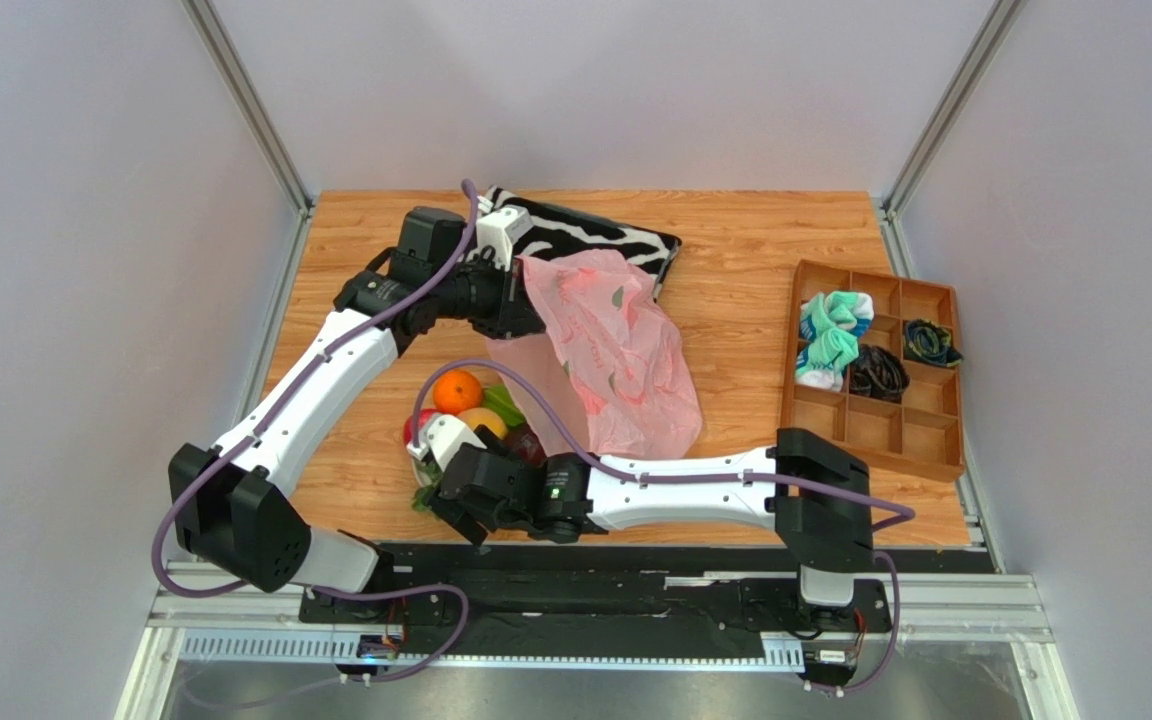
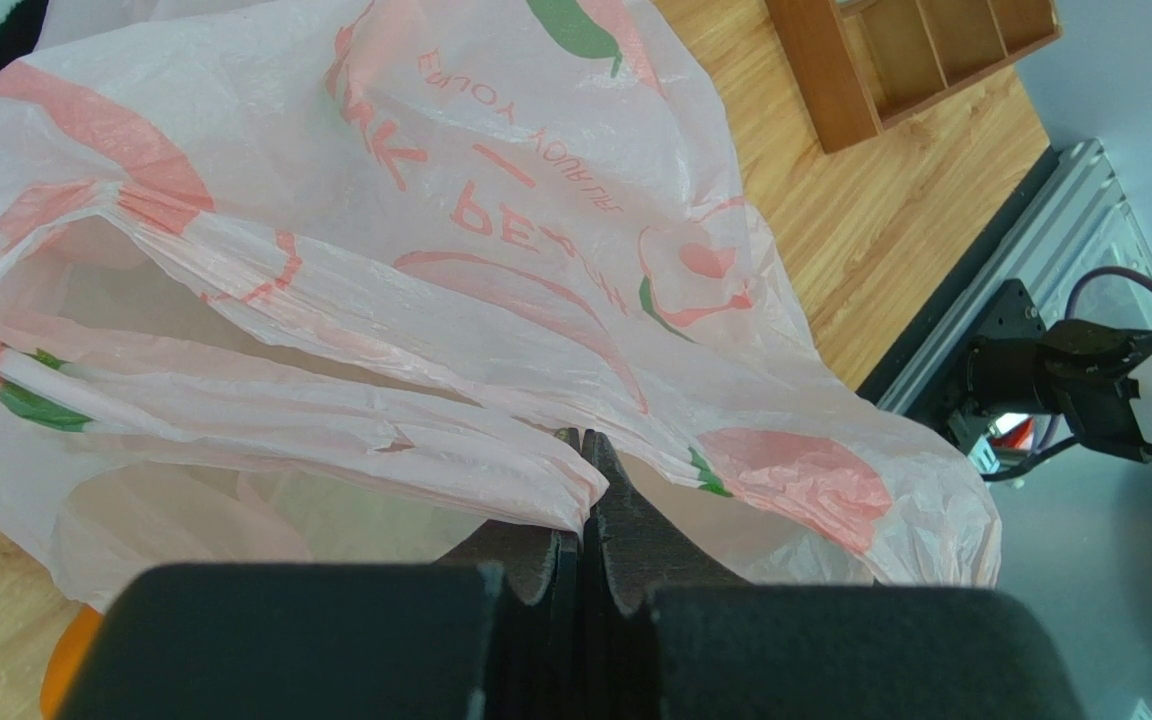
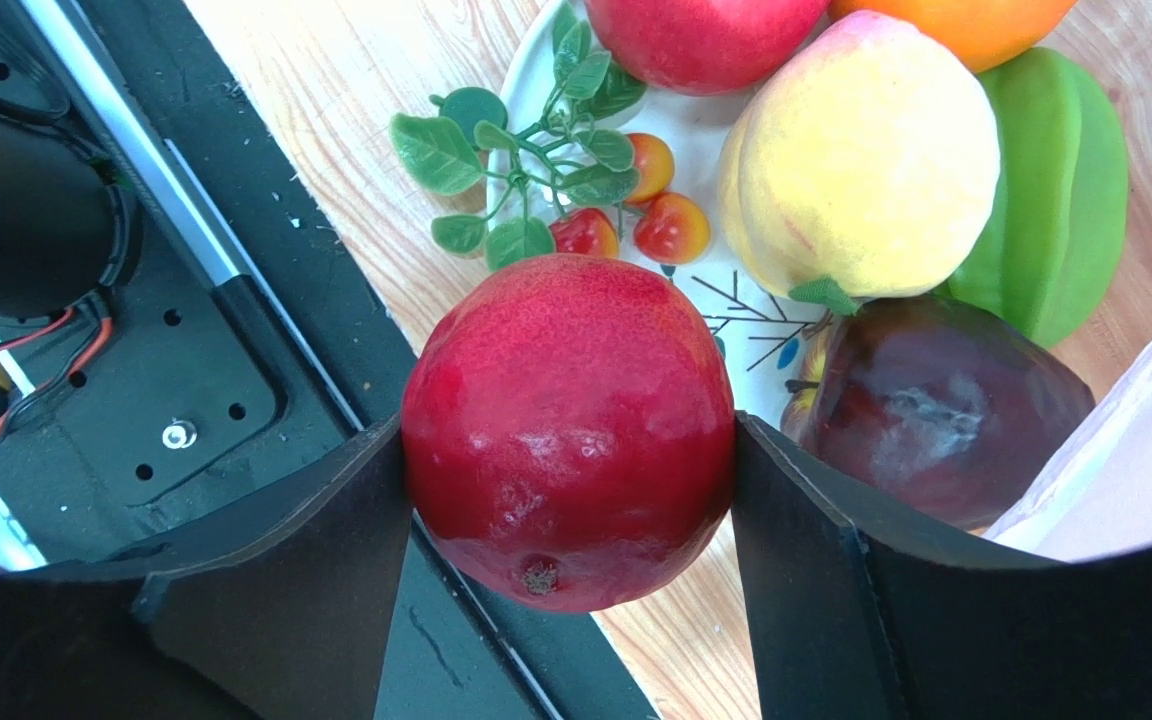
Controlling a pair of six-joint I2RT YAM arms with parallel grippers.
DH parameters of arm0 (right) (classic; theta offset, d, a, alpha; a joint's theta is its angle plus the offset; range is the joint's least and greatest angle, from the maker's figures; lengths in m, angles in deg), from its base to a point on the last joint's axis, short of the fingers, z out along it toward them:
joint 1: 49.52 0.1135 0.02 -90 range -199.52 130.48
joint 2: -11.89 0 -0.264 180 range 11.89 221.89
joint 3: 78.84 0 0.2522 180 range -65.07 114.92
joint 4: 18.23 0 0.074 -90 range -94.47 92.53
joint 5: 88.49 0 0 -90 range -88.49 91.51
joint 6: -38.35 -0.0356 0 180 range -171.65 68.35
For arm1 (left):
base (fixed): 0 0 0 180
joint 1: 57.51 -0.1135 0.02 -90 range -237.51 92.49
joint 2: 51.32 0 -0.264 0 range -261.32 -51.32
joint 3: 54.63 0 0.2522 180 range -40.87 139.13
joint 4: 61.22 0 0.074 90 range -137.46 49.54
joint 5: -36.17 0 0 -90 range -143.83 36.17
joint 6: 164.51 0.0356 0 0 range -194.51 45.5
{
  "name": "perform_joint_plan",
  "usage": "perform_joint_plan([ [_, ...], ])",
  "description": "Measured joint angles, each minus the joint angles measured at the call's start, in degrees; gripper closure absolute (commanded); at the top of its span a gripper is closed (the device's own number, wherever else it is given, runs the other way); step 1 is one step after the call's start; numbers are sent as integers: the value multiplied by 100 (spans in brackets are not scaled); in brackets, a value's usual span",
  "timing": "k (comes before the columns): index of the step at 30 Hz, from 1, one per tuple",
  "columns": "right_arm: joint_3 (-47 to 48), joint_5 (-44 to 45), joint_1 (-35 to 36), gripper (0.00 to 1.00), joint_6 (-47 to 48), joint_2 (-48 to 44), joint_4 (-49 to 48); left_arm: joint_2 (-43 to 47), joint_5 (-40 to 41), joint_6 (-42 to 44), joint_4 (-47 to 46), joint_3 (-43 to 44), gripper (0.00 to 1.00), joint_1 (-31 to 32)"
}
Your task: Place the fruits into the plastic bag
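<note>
Right gripper [image 3: 567, 450] clamped on red fruit [image 3: 567, 398], at near edge of plate [image 3: 717, 318], just beside dark maroon fruit [image 3: 935, 405] | left gripper [image 2: 585, 488] pinching plastic bag [image 2: 462, 225] edge | bag draped over table [image 1: 748, 255], just right of plate

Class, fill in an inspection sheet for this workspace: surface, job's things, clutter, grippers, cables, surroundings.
Surface: wooden table.
Job's things: pink plastic bag draped on the table; orange, red apple, yellow fruit, green fruit, maroon fruit and berry sprig on or by the plate.
Clutter: zebra pouch behind the bag; wooden organiser at right.
Grippers: left gripper shut on the bag's handle; right gripper shut on red fruit.
Cables: purple cables along both arms.
Surroundings: grey walls, metal frame.
</note>
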Motion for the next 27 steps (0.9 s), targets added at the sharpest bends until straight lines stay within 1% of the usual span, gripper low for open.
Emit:
perform_joint_plan([
  [7,-44,-103,-4,62,-7,-219,-72,0,0,0,9,0,100,0],
  [12,-175,-376,-155,62,-24,-566,-223,0,0,0,39,0,100,0],
  [18,-564,-835,-717,61,-50,-1440,-367,0,87,15,52,0,100,0],
  [21,-605,-1003,-1008,61,-52,-1801,-498,0,120,26,81,0,100,0],
  [27,-723,-1158,-1478,61,-140,-2118,-688,0,127,28,87,0,100,0],
])
